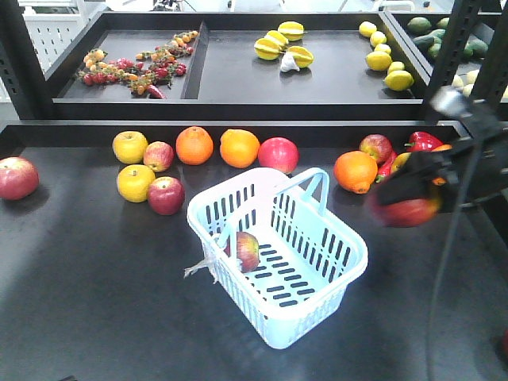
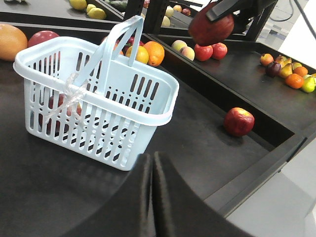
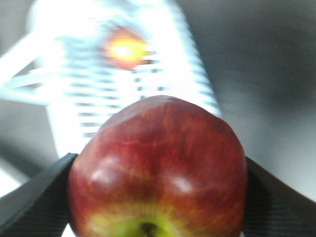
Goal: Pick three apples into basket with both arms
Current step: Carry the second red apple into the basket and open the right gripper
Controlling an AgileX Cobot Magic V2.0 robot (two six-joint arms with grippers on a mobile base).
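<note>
here, right tool (image 1: 413, 194) clamped on apple (image 3: 158, 170), right of basket (image 1: 349, 270), left tool (image 2: 152, 192) closed empty

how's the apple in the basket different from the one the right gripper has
The apple in the basket rests on the slotted floor of the basket; the held apple hangs above the table, right of the basket. The first is untouched, while the second is clamped in the right gripper. Both are red with yellow-green patches.

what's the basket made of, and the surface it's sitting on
The basket looks like moulded plastic: pale aqua, slightly glossy, with evenly cut slots and a smooth rolled rim. The table it stands on seems a matt black sheet, perhaps coated metal or rubber; it gives only soft reflections, so the exact material stays open.
</note>
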